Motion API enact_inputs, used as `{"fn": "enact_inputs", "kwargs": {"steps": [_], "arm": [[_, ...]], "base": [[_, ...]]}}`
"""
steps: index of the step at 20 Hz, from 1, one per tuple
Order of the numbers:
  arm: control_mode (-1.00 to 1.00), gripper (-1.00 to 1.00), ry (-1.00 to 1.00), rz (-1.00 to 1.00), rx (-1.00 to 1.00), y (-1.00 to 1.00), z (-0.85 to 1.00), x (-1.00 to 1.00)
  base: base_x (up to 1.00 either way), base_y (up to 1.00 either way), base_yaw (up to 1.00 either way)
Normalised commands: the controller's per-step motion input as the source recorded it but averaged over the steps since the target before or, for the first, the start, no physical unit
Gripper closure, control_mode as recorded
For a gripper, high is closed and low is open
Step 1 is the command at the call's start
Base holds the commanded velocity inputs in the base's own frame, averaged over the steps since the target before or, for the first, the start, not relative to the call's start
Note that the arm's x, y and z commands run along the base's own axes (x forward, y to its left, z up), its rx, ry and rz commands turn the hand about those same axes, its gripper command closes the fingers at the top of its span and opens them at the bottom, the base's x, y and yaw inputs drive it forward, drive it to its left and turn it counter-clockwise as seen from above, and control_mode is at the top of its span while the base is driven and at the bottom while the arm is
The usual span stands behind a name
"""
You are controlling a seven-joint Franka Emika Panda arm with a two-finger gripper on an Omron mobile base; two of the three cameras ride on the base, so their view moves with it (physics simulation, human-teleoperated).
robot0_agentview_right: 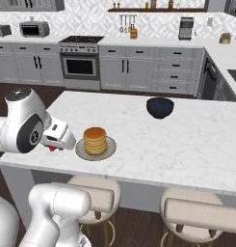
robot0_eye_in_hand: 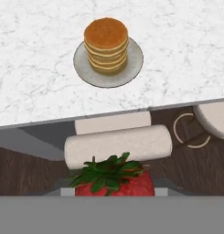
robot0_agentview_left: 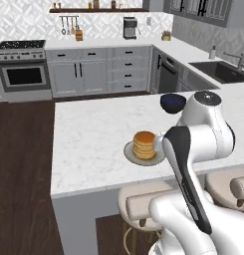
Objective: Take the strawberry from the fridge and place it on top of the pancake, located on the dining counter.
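Red and glossy, the strawberry (robot0_eye_in_hand: 114,180) sits at the six o'clock edge of the hand view, a crown of ragged dark green leaves spread over its top. Its lower half is hidden by the grey gripper body, so the berry's full shape cannot be told. The gripper (robot0_agentview_right: 53,146) is clenched on the strawberry; in the right base view a small red spot shows under the white hand, at about nine o'clock from the plate (robot0_agentview_right: 80,149) and just beside it, over the near edge of the dining counter (robot0_agentview_right: 187,140).

Beyond the berry, toward twelve o'clock in the hand view, a tan cushioned stool (robot0_eye_in_hand: 118,145) lies under the counter's lip, with a second stool (robot0_eye_in_hand: 214,118) at three o'clock. Past the lip, the white marble top carries the pancake (robot0_eye_in_hand: 106,43): a short stack of round golden-brown cakes with paler edges, centred on a round grey plate.

From the left base view, the pancake (robot0_agentview_left: 144,145) stands near the counter's near edge, partly behind the white arm (robot0_agentview_left: 193,149). A dark blue bowl (robot0_agentview_left: 172,102) rests farther back at about one o'clock from the stack, well apart from it. At the far wall, a steel oven (robot0_agentview_left: 24,72) stands at eleven o'clock among light grey cabinets (robot0_agentview_left: 93,72), and a sink (robot0_agentview_left: 220,70) is set in the worktop at two o'clock.
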Motion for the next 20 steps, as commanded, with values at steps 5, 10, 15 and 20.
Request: {"fn": "enact_inputs", "kwargs": {"steps": [5,10,15,20], "arm": [[1.00,1.00,0.00,0.00,0.00,0.00,0.00,0.00],[1.00,1.00,0.00,0.00,0.00,0.00,0.00,0.00],[1.00,1.00,0.00,0.00,0.00,0.00,0.00,0.00],[-1.00,1.00,0.00,0.00,0.00,0.00,0.02,0.17]], "base": [[0.82,0.00,0.00],[0.55,0.00,0.00],[0.12,0.00,0.00],[0.36,0.00,0.00]]}}
